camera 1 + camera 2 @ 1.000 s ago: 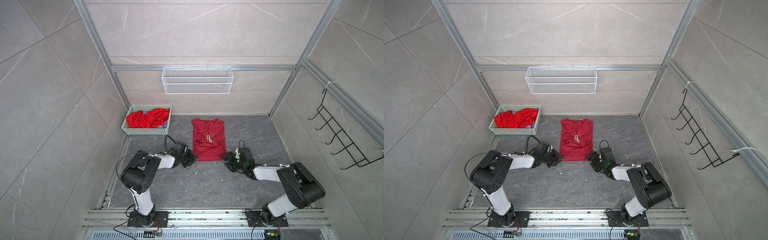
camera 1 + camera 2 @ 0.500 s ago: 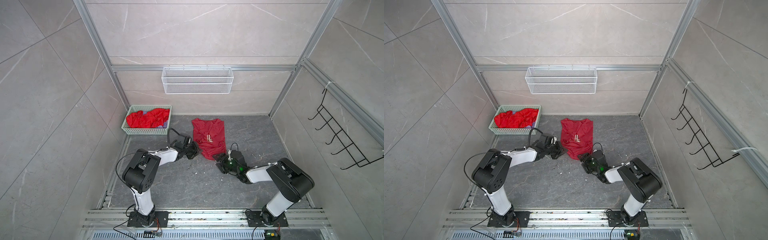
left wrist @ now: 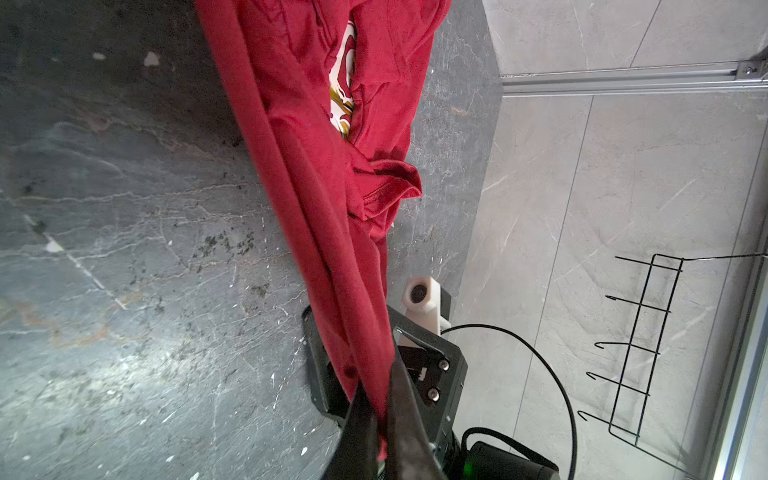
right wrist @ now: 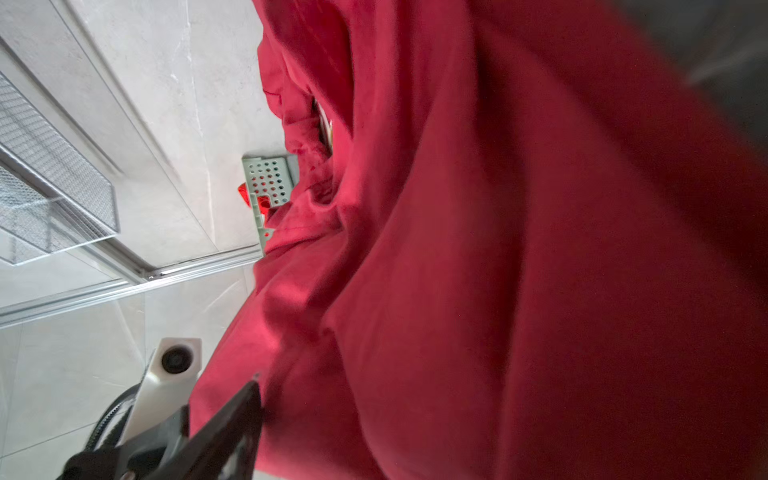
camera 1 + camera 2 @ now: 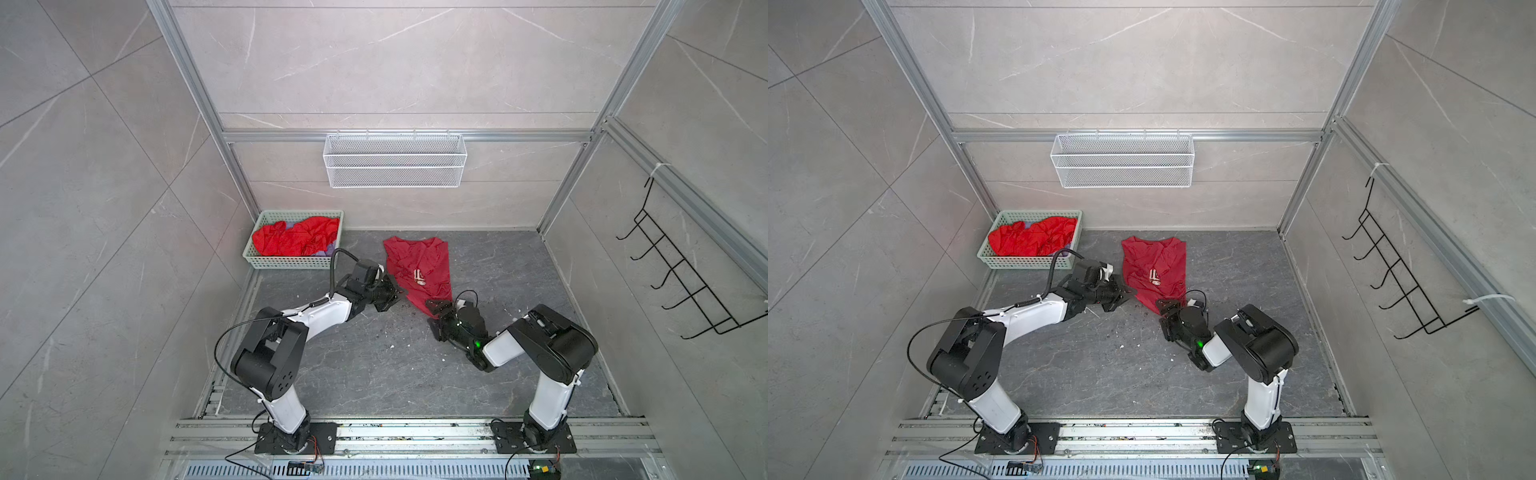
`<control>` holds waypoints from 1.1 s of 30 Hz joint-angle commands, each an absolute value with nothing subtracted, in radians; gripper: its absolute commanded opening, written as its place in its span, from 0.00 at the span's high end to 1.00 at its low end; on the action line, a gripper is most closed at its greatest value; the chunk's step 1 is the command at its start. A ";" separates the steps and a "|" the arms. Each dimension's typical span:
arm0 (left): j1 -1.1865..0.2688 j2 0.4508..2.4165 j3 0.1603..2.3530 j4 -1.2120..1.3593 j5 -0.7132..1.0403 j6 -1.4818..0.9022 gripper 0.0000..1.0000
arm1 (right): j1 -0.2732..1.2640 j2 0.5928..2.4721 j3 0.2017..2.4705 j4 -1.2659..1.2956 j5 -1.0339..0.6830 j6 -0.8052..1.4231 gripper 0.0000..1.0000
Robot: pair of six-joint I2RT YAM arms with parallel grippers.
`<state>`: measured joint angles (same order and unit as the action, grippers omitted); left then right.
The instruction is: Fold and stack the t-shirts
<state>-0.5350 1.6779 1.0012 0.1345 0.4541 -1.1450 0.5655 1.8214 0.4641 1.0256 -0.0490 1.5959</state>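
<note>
Left gripper [image 5: 392,293] and right gripper [image 5: 435,316] at the crimson t-shirt [image 5: 419,266], rear middle of the bench [image 5: 374,374].
Left gripper pinched tight on the shirt's near edge. Right gripper is just beside it, jaws apart with cloth draped between them. The shirt is rumpled, its far end lying near the bench's rear edge. A green basket [image 5: 291,262] of red t-shirts [image 5: 299,239] stands in the rear left corner.
</note>
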 commanded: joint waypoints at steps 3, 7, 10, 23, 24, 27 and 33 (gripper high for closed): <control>-0.535 1.606 0.962 0.124 0.440 -1.145 1.00 | 0.564 1.724 0.455 0.640 0.078 1.527 0.39; -0.531 1.601 0.926 0.133 0.440 -1.149 1.00 | 0.556 1.673 0.494 0.513 0.073 1.483 0.66; -0.531 1.606 0.911 0.130 0.441 -1.146 1.00 | 0.557 1.675 0.522 0.463 0.051 1.466 0.81; -0.545 1.566 0.724 0.118 0.422 -1.153 0.42 | 0.569 1.629 0.583 0.320 0.017 1.518 0.94; -0.553 1.569 0.712 0.118 0.425 -1.157 0.41 | 0.569 1.621 0.593 0.300 0.015 1.517 0.94; -0.583 1.590 0.699 0.135 0.435 -1.177 0.38 | 0.572 1.605 0.617 0.259 0.007 1.511 0.95; -0.605 1.670 0.684 0.339 0.452 -1.280 0.32 | 0.579 1.568 0.644 0.196 0.003 1.499 0.95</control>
<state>-0.6041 1.6356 0.6865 0.1997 0.4297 -1.2144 0.5697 1.6005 0.6220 0.2722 0.0113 1.5066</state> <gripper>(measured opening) 0.678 0.084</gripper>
